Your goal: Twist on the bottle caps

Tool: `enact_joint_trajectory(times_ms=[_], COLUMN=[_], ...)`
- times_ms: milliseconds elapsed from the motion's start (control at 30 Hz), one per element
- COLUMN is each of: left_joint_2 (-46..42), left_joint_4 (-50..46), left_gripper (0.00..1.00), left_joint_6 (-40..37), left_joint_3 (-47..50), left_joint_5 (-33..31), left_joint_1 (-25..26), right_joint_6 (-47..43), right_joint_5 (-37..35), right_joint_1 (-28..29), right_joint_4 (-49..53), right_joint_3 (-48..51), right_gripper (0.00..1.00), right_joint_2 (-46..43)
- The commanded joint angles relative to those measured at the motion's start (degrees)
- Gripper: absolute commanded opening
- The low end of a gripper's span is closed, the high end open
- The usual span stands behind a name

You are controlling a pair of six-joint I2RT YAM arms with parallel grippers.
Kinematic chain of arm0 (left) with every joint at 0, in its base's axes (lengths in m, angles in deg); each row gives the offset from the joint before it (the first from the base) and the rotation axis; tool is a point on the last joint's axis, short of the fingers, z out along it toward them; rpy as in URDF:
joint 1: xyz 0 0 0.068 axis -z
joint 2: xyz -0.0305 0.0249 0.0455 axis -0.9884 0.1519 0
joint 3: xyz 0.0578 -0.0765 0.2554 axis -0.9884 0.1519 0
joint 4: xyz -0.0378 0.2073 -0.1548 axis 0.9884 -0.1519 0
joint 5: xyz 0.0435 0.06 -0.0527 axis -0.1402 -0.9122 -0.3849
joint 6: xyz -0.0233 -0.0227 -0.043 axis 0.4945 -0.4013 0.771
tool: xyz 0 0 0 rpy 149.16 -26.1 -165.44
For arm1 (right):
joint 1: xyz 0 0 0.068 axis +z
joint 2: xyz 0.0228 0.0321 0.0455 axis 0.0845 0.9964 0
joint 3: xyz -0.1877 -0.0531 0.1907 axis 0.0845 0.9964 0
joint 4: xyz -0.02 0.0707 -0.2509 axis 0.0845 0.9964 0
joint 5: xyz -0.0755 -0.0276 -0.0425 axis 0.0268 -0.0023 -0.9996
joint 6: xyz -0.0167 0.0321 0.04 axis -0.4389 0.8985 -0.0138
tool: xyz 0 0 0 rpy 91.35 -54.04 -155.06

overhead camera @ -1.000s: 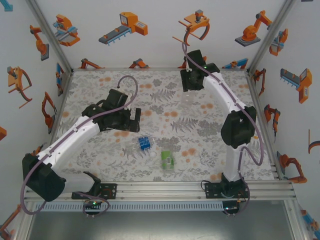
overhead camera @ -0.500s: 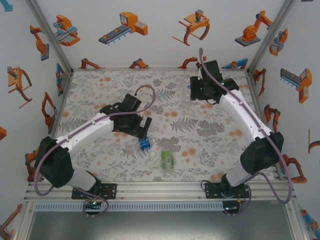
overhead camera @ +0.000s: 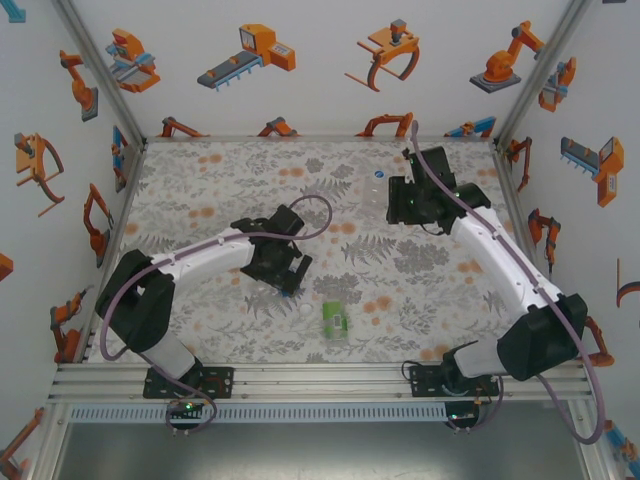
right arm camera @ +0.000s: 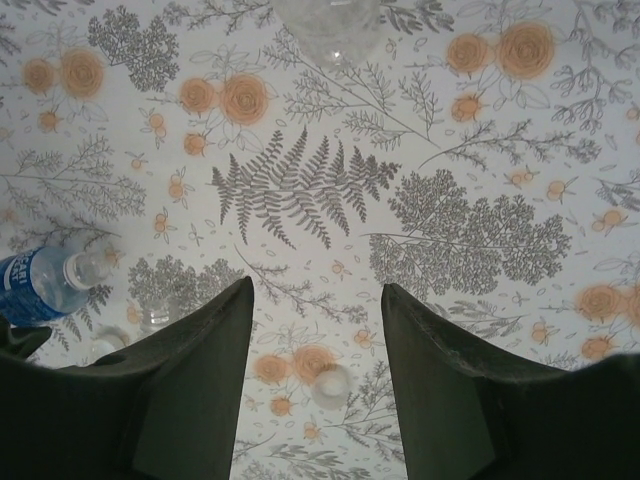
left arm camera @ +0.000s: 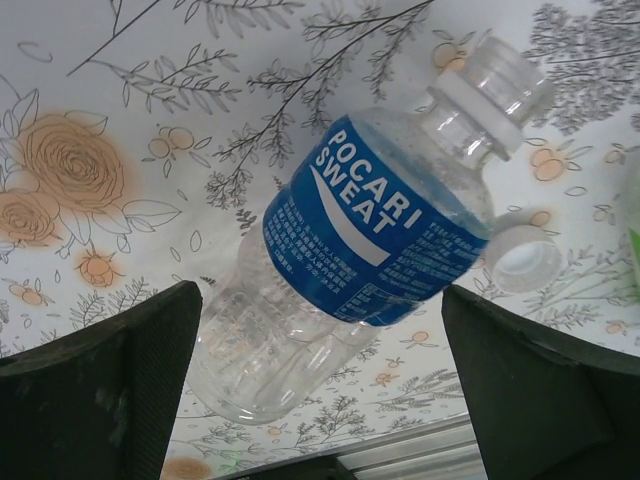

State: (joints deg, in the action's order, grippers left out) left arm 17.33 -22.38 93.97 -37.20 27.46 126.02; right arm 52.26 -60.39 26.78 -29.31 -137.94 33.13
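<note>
The blue-label bottle [left arm camera: 375,235] lies on its side on the flowered table [left arm camera: 120,90] with its neck bare, so nothing is screwed on here yet; its white cap [left arm camera: 522,258] rests hollow side up just beside the shoulder, apart from the neck. Your left gripper [left arm camera: 320,300] is released, jaws at full spread to either side of the bottle's body and not clamped on it; I judge you are at the pick-up of this first bottle. Near it, toward the front edge, the green-label bottle [overhead camera: 334,320] lies alone; it is too small to tell whether it is capped. The clear bottle [right arm camera: 328,25] sits nearer the far side, only partly in the right wrist view, its neck hidden. Your right gripper [right arm camera: 317,290] hangs above the table, jaws parted and grasping nothing; a second cap [right arm camera: 330,385] lies loose beneath it. By my reading two cappings remain; each needs a bottle steadied and a cap picked up.
</note>
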Motion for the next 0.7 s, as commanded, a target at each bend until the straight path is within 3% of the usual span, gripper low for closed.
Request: enact_joint_trajectory(times_ms=[0,100,667], left_joint_2=[-0.92,-1.33,-0.95], left_joint_4=[0.03,0.71,4.23], left_gripper=[0.97,1.0,0.7], left_joint_6=[3.6,5.87,13.37], left_joint_3=[2.11,3.51,6.59], left_joint_5=[-2.82,-3.4,-2.6], left_joint_1=[0.16,0.08,-1.94], right_joint_6=[1.84,2.23,2.98], right_joint_5=[0.92,1.32,2.33], right_joint_1=[-0.06,-0.05,-0.05], right_joint_4=[-1.09,-1.3,-1.44], right_joint_3=[1.78,2.85,4.74], right_gripper=[0.51,0.51,0.51], right_joint_2=[-1.57,-2.04,-4.07])
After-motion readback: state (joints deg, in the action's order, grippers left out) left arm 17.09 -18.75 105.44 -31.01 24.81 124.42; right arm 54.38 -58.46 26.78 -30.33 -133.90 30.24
